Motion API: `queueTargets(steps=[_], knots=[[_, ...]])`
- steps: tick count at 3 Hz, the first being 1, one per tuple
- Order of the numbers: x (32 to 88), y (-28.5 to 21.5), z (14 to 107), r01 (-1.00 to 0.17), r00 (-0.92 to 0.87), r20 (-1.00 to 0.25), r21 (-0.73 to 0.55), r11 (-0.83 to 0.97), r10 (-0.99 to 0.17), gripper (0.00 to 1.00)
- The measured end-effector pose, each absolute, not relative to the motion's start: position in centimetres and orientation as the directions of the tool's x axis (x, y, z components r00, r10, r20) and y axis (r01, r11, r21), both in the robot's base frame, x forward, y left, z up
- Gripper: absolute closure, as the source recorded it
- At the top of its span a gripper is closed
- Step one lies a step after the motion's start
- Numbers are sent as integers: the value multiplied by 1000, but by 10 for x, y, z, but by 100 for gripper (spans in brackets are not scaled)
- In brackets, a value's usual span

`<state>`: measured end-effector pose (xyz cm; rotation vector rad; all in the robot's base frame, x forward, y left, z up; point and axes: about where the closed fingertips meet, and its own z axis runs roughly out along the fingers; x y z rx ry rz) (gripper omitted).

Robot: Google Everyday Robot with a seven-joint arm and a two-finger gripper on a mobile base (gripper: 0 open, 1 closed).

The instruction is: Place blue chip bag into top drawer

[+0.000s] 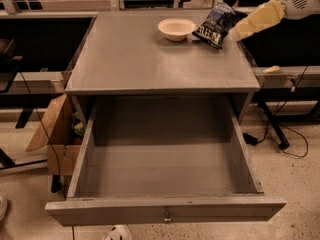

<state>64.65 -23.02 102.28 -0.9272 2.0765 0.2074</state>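
The blue chip bag stands propped at the back right of the grey cabinet top, just right of the cream bowl. The top drawer is pulled fully out toward the front. Its inside is bare, and a small knob sits at the middle of its front panel. My gripper, cream-coloured with a white wrist, reaches in from the upper right. Its tip is right beside the bag's right edge, well above the cabinet top. Whether it touches the bag is unclear.
An open cardboard box stands on the floor left of the cabinet. Black cables and a table leg lie on the floor at the right. Dark desks flank the cabinet on both sides. A white shoe shows at the bottom edge.
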Motion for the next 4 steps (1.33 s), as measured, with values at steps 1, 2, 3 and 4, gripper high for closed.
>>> queueTargets(steps=[1,2,3,4], knots=[[650,-232,1024,-651,-395,-780,-135,747,-485,0],[678,-238,1010,-561,-435,-824,-67,825,-364,0],[722,-255,989,-407,-476,-858,22,913,-192,0],[769,-280,966,-234,-481,-876,88,968,-37,0]])
